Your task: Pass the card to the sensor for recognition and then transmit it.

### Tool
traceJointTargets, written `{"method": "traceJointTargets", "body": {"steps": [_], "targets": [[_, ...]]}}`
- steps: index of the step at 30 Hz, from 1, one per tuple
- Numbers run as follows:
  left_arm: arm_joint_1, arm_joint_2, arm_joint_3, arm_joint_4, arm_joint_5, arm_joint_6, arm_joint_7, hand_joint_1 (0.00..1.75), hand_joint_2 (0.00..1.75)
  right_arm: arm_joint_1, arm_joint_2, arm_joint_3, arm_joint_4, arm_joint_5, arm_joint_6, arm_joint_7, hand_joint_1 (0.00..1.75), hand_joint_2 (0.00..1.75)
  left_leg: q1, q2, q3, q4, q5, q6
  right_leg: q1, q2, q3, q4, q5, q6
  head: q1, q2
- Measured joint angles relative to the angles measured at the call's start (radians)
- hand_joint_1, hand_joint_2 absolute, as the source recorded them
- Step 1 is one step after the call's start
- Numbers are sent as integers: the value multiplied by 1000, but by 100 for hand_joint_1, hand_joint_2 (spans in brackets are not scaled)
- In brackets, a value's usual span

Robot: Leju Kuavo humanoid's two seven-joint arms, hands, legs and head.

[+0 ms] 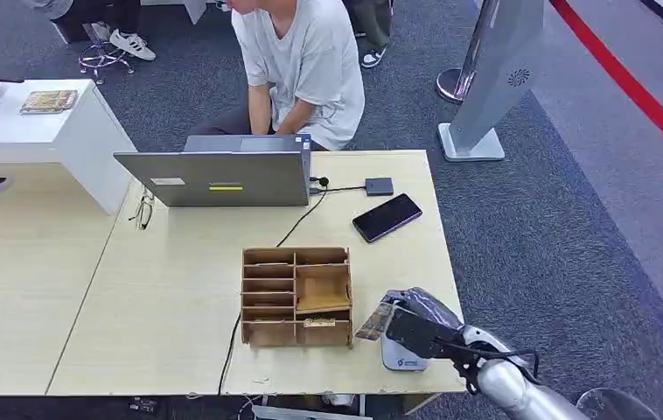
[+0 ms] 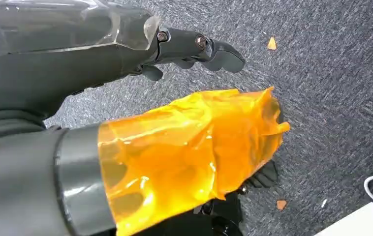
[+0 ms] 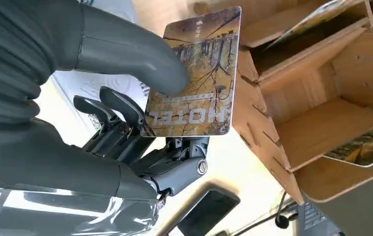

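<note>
My right hand hovers over the table's near right corner, just right of the wooden card organizer. It pinches a hotel card printed with yellow trees between thumb and fingers; the card shows its face, tilted, beside the organizer. A white sensor pad with a blue logo lies on the table right under that hand. More cards lie in the organizer's slots. My left hand hangs over grey carpet, fingers slightly apart and holding nothing, its thumb wrapped in orange film.
A grey laptop, a small dark box and a black phone lie at the table's far side, with a cable running toward the organizer. A person in a grey shirt sits behind the laptop. Glasses lie left.
</note>
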Motion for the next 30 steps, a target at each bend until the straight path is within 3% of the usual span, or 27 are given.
{"method": "traceJointTargets", "body": {"steps": [19, 30], "targets": [[-6, -7, -12, 34, 0, -15, 12, 0, 0, -27, 17, 2, 17, 61, -7, 47, 175, 175, 0, 0, 0, 0, 0, 0, 0, 0, 0, 0, 0, 0, 0, 0], [-10, -16, -16, 58, 0, -26, 17, 0, 0, -34, -3, -28, 18, 72, 7, 68, 175, 175, 0, 0, 0, 0, 0, 0, 0, 0, 0, 0, 0, 0, 0, 0]]}}
